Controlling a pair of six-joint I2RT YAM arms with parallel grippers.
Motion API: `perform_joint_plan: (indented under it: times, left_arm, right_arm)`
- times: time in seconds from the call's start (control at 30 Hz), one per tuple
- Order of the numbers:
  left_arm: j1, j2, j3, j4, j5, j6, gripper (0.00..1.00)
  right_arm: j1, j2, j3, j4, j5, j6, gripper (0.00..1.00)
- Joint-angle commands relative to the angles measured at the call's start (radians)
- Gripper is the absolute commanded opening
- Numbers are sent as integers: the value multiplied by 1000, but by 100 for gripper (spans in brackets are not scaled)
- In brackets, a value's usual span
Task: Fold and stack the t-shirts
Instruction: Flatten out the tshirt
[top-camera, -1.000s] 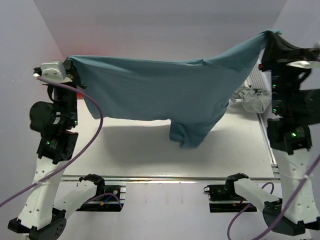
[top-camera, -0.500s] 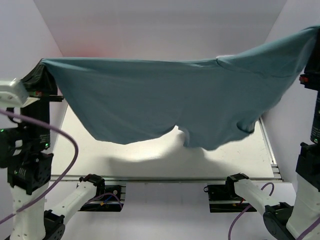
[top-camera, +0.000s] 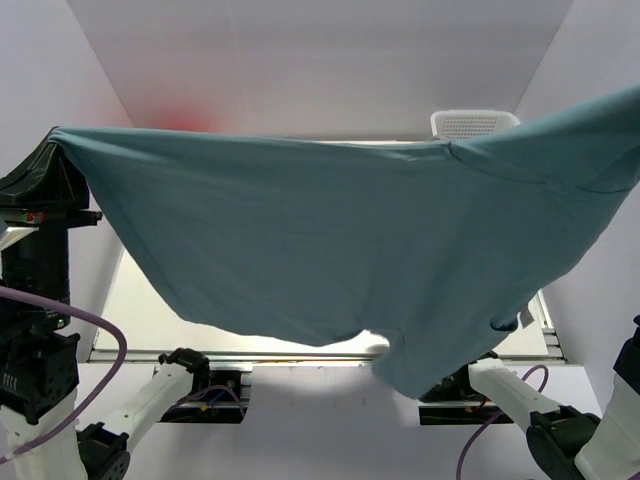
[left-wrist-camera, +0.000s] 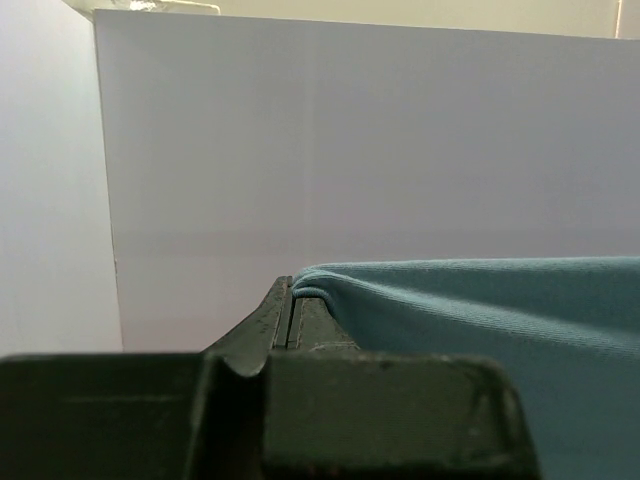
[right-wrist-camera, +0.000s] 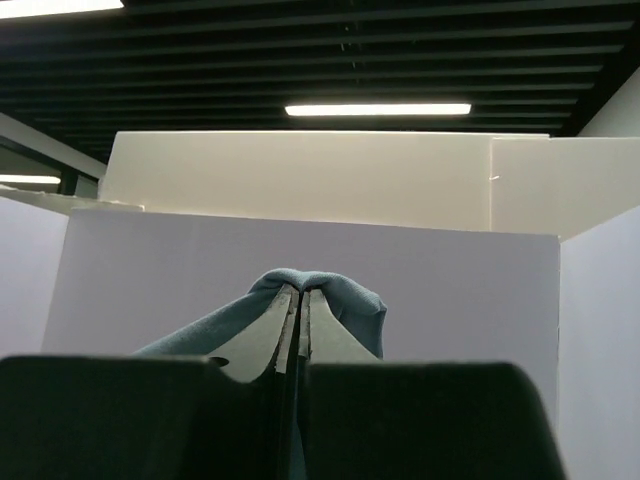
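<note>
Left gripper clamped shut on one end of the teal t-shirt. Right gripper pinched tight on the other end, with cloth bunched over its tips. Both arms are up high and the shirt is stretched wide between them in the air, well above the surface. Its lowest fold hangs at the near edge, right of centre. A white lattice basket peeks over the shirt's top edge, back right.
</note>
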Motion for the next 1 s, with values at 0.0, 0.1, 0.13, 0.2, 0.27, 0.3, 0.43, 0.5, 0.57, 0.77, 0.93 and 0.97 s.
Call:
perform_joint_plan:
  times: [0.0, 0.1, 0.13, 0.2, 0.27, 0.3, 0.43, 0.5, 0.57, 0.77, 0.93, 0.97]
  left_arm:
    - [8, -13, 6, -22, -1, -18, 0]
    - [8, -22, -57, -10, -13, -19, 0]
    - [8, -22, -104, 8, -39, -19, 0]
    - [8, -22, -164, 35, -91, -19, 0]
    - [-4, -22, -271, 83, -198, -19, 0]
    - [-4, -22, -308, 100, -233, -28, 0]
    - [-4, 1, -532, 188, -391, -64, 0]
    - [5, 24, -632, 238, -402, -104, 0]
    - [5, 47, -686, 280, -402, -104, 0]
    - [14, 220, -789, 340, -471, -115, 0]
    - [23, 377, -790, 409, -471, -115, 0]
    - [35, 406, -777, 409, -471, -115, 0]
  right_arm:
    - [-5, 1, -30, 57, 3, -6, 0]
    - [-3, -24, -129, 70, 0, -10, 0]
    - [-3, -33, -159, 81, -4, -14, 0]
    - [-3, -59, -273, 116, -26, -22, 0]
    - [-6, -79, -346, 118, -40, -14, 0]
    - [-3, -85, -405, 121, -41, -16, 0]
    - [-5, -133, -625, 194, -23, 15, 0]
    - [-2, -156, -734, 246, -23, 21, 0]
    - [-2, -156, -850, 259, -21, 53, 0]
    - [-5, -51, -1026, 368, -24, 38, 0]
    - [-3, 105, -1090, 434, -35, 35, 0]
    - [-5, 154, -1087, 437, -21, 38, 0]
